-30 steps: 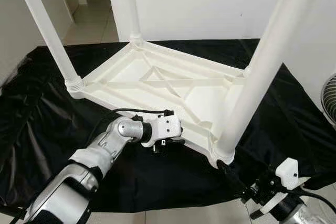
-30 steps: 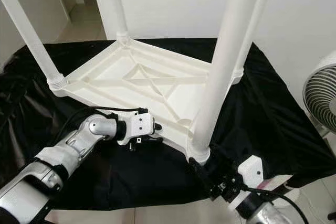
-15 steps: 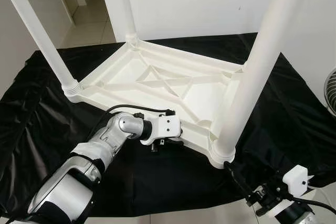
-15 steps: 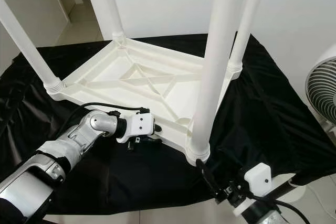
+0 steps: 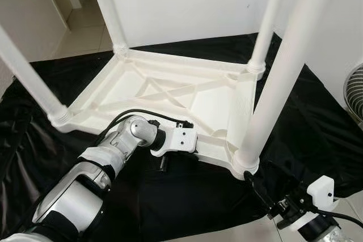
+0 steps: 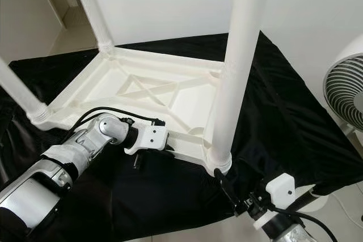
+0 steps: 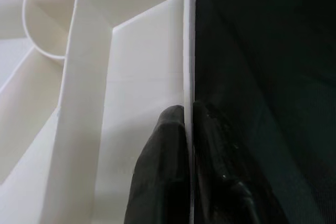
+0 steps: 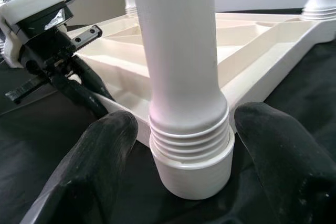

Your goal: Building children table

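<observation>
Left hand (image 5: 170, 154) pinches the upturned table's rim (image 7: 188, 66) to steady it, right hand (image 8: 181, 145) spread either side of the near leg (image 8: 178, 51), likely for tightening.

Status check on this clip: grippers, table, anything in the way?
Left gripper shut on the table rim. Right gripper open, fingers either side of the near leg. Upturned table on black sheet, four legs standing. Fan off to the right.

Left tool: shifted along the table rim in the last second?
No: left tool stays pinched on the near rim, same spot relative to the near-right leg; camera shifted.
</observation>
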